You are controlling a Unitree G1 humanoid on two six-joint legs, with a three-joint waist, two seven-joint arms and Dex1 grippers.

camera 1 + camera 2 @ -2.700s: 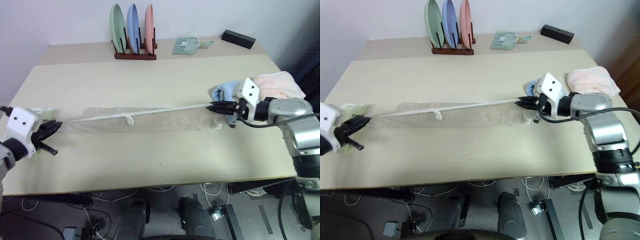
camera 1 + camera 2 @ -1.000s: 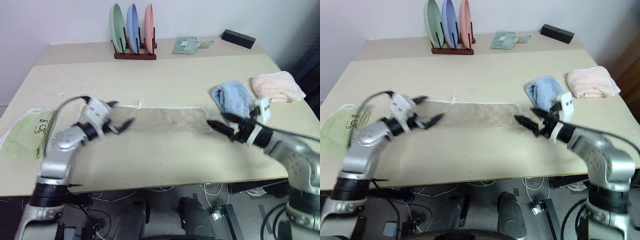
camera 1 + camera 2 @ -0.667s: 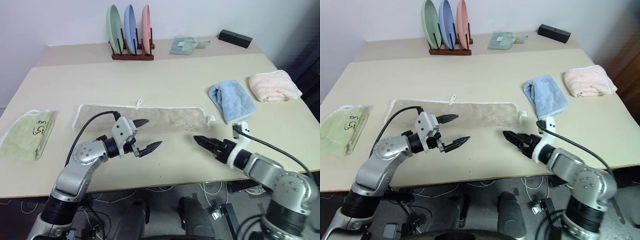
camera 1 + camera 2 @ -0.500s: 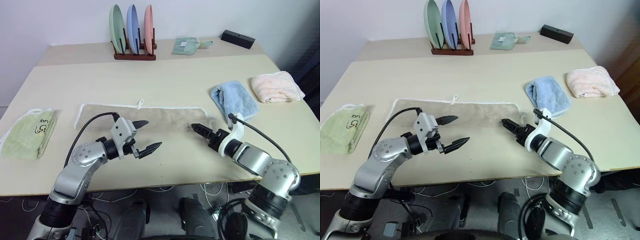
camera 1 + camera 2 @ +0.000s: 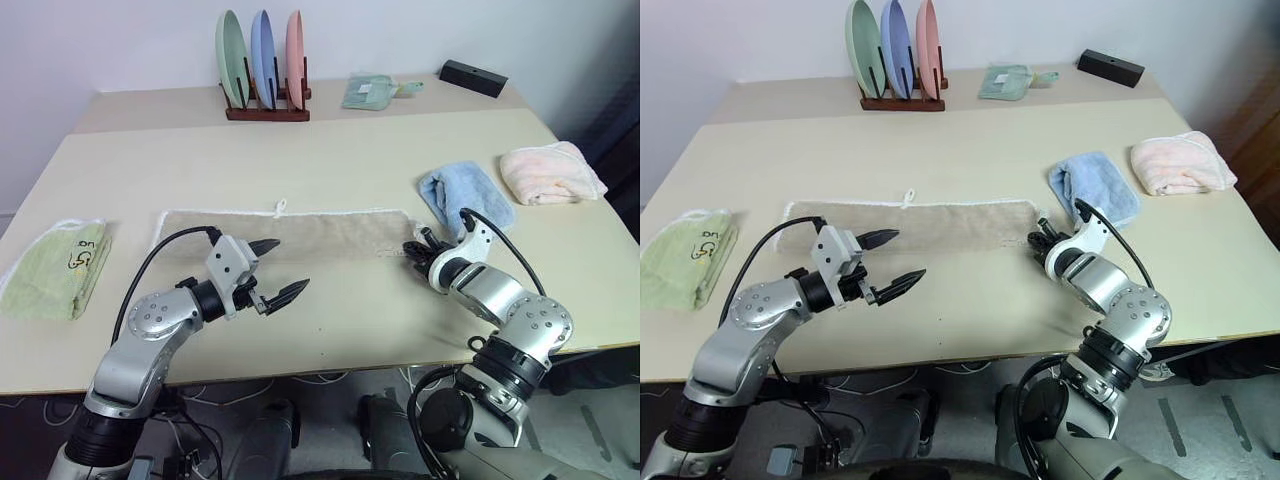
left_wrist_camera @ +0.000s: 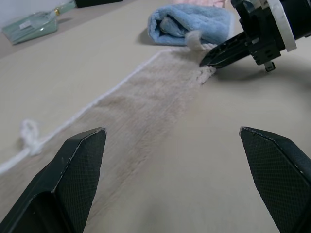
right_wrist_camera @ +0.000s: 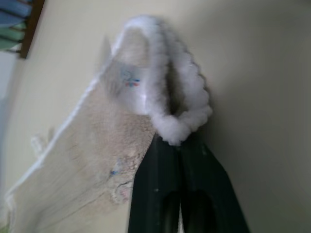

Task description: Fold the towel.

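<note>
Your beige towel [image 5: 300, 235] lies flat in a long strip, white edging bunched at 3 o'clock.

Bare counter [image 5: 330, 160] is left open behind the towel [image 5: 300, 235]; passage rightward is blocked by the blue towel [image 5: 465, 195] just beside its end.

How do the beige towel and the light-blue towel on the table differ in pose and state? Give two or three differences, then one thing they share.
The beige towel lies stretched in a long flat strip; the light-blue towel is folded into a compact bundle. The right gripper is shut on the beige towel's white-edged corner; nothing touches the light-blue towel. Both rest on the table.
</note>
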